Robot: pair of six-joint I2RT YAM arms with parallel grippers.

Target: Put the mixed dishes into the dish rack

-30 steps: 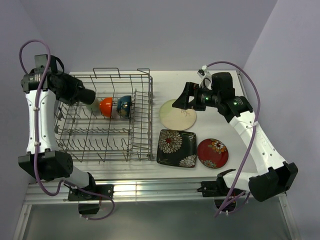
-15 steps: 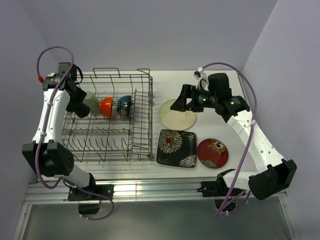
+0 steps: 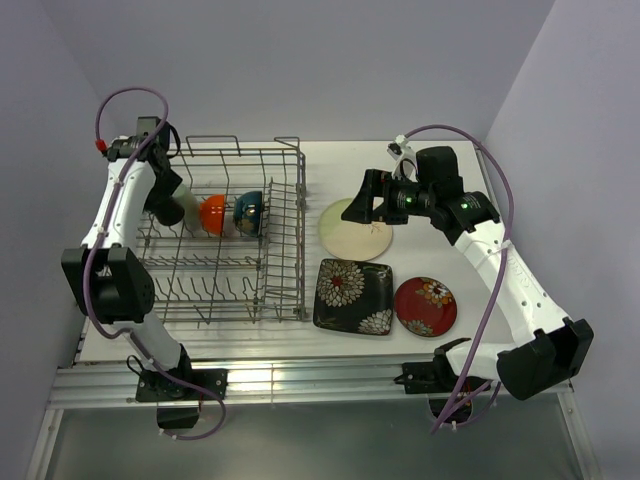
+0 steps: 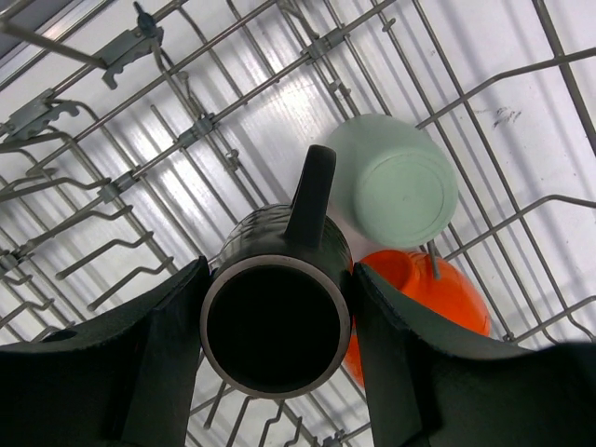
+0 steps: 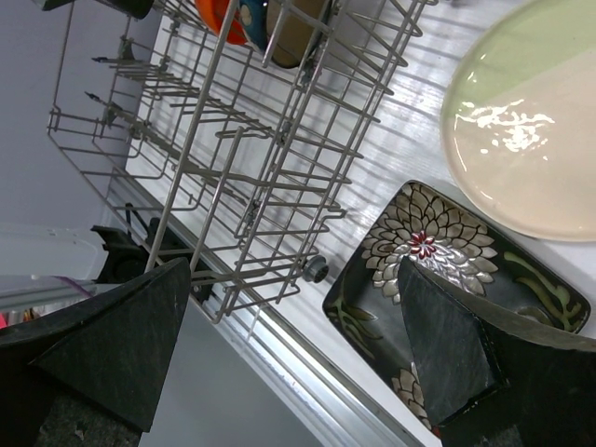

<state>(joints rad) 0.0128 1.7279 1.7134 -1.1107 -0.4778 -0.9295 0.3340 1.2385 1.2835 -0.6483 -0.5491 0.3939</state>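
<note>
My left gripper [image 3: 168, 204] is shut on a dark brown cup [image 4: 276, 317] with its handle pointing away, held above the back left of the grey wire dish rack [image 3: 302, 235]. Below it in the rack stand a pale green cup [image 4: 405, 182], an orange bowl [image 3: 212, 213] and a dark blue bowl [image 3: 250, 210]. My right gripper [image 3: 352, 208] is open and empty above the left edge of the pale green-cream round plate [image 3: 362, 232]. The black square floral plate [image 3: 352, 295] and the red floral plate [image 3: 426, 306] lie on the table in front of it.
The rack [image 5: 242, 140] fills the left half of the white table [image 3: 440, 240], with rows of upright tines in its front half. The table's metal front rail [image 3: 320, 380] runs along the near edge. Walls close in at the left and right.
My left arm has moved down, carrying the brown cup over the rack's back left corner. My right gripper has stayed over the pale plate.
</note>
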